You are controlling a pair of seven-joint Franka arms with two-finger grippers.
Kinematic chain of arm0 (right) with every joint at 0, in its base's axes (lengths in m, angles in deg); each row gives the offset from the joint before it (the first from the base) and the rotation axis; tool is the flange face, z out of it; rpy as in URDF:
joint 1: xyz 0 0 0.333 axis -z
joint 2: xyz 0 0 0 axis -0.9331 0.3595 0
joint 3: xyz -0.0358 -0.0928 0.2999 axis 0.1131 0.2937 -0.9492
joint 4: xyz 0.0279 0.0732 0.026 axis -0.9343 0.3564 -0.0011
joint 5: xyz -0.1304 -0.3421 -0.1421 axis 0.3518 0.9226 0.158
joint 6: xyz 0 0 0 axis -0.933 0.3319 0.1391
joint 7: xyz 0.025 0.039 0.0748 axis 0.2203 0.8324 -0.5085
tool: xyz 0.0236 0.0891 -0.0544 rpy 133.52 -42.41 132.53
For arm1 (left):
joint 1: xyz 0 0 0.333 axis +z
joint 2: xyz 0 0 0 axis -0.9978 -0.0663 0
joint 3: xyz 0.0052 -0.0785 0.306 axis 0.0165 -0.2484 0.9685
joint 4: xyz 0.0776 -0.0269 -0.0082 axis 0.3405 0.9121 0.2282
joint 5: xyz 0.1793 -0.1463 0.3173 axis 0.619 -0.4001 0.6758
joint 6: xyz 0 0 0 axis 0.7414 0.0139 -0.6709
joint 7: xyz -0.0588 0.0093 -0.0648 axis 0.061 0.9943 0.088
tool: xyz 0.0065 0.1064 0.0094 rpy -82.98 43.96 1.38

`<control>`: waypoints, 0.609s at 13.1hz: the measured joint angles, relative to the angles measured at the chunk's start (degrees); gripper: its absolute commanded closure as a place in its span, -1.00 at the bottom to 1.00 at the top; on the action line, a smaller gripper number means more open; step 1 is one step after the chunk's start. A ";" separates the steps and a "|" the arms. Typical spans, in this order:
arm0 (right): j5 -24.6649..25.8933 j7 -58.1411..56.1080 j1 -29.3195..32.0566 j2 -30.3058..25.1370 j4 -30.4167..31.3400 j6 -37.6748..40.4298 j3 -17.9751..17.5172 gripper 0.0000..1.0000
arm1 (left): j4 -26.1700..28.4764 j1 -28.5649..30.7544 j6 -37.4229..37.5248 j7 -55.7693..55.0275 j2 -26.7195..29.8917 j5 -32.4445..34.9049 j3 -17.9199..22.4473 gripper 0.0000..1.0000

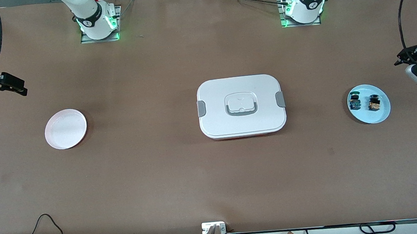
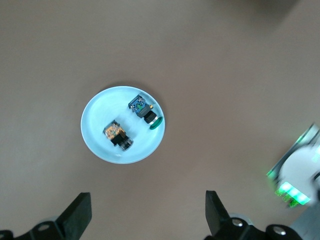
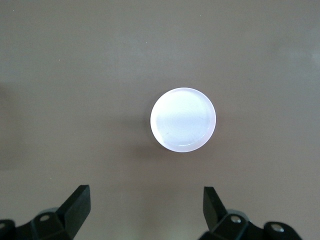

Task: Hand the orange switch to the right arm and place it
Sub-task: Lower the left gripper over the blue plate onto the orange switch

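The orange switch [image 1: 374,103], with a black cap and orange-brown body, lies on a light blue plate [image 1: 380,115] toward the left arm's end of the table. It lies beside a switch with a green cap and blue body [image 1: 354,101]. My left gripper [image 1: 403,59] hangs high by that plate, open and empty. The left wrist view shows the orange switch [image 2: 118,136], the green-capped switch [image 2: 145,113], the blue plate [image 2: 95,125] and my open left gripper [image 2: 147,217]. My right gripper [image 1: 14,86] is open and empty, high over the table at the right arm's end.
A white round plate [image 1: 66,129] sits toward the right arm's end and also shows in the right wrist view [image 3: 183,120], with my right gripper [image 3: 145,210] above the table. A white lidded box with grey clasps [image 1: 241,106] stands mid-table.
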 measured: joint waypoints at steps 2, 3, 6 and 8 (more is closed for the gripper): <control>0.00 0.00 -0.01 0.00 0.00 0.00 0.00 -1.00 | 5.10 2.11 -7.74 11.31 -2.03 -0.17 -0.01 -1.00; 0.00 0.00 -0.01 0.00 0.00 0.00 0.00 -1.00 | 8.11 2.78 -11.92 16.03 -2.37 -0.26 0.00 -1.00; -0.01 0.00 -0.02 0.00 0.00 0.01 0.00 -1.00 | 14.66 3.78 -20.16 25.95 -2.39 -0.31 -0.02 -1.00; -0.01 0.00 -0.02 0.00 0.00 0.01 0.00 -1.00 | 18.07 4.12 -26.26 32.31 -2.46 -0.38 -0.04 -1.00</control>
